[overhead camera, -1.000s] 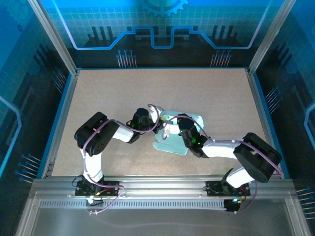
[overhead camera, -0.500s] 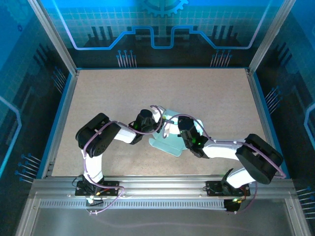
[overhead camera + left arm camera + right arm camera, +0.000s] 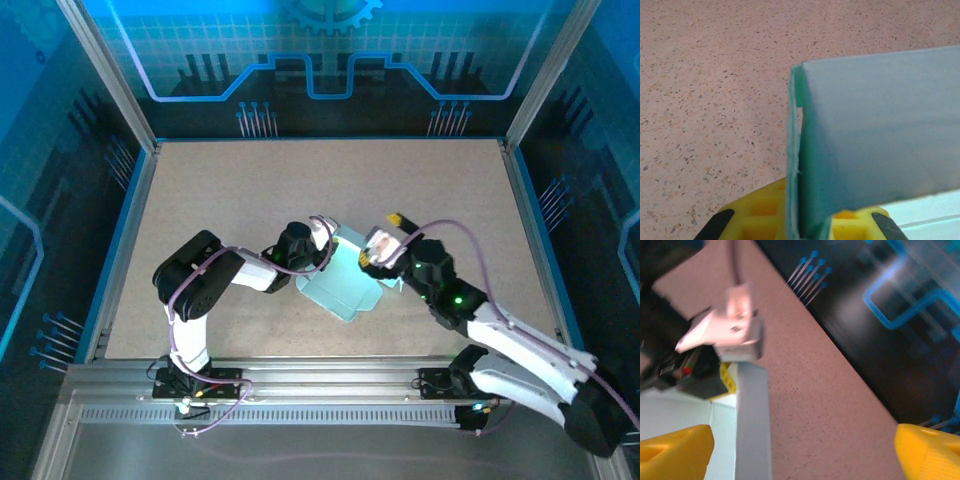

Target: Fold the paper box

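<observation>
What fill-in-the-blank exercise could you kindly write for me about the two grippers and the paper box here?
1. The left gripper is ____ on an upright flap of the paper box.
2. The right gripper has its jaws wide ____, holding nothing.
3. The fingers of both grippers are ____ in colour.

Missing words: shut; open; yellow.

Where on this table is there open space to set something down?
The far half of the table, up to the back wall, is bare; so is the strip left of the left arm. Crowded mid-table, where the left gripper pinches the paper box beside the open right gripper.
</observation>
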`<move>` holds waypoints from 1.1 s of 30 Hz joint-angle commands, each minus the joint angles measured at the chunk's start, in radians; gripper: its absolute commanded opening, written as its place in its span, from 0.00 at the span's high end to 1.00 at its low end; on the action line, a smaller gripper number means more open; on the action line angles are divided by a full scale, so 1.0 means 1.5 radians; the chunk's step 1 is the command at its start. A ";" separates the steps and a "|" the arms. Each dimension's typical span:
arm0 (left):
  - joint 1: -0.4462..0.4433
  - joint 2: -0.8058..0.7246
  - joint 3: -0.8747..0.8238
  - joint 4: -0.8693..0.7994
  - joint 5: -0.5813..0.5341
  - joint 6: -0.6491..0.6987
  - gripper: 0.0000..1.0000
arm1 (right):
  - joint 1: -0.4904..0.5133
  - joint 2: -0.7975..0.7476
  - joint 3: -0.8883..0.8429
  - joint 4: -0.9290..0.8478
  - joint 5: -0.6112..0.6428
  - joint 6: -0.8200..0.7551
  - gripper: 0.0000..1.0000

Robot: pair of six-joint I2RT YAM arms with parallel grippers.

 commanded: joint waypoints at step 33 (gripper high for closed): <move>-0.017 -0.002 -0.009 -0.007 0.027 0.049 0.94 | -0.228 0.632 0.487 -0.376 -0.647 0.569 0.44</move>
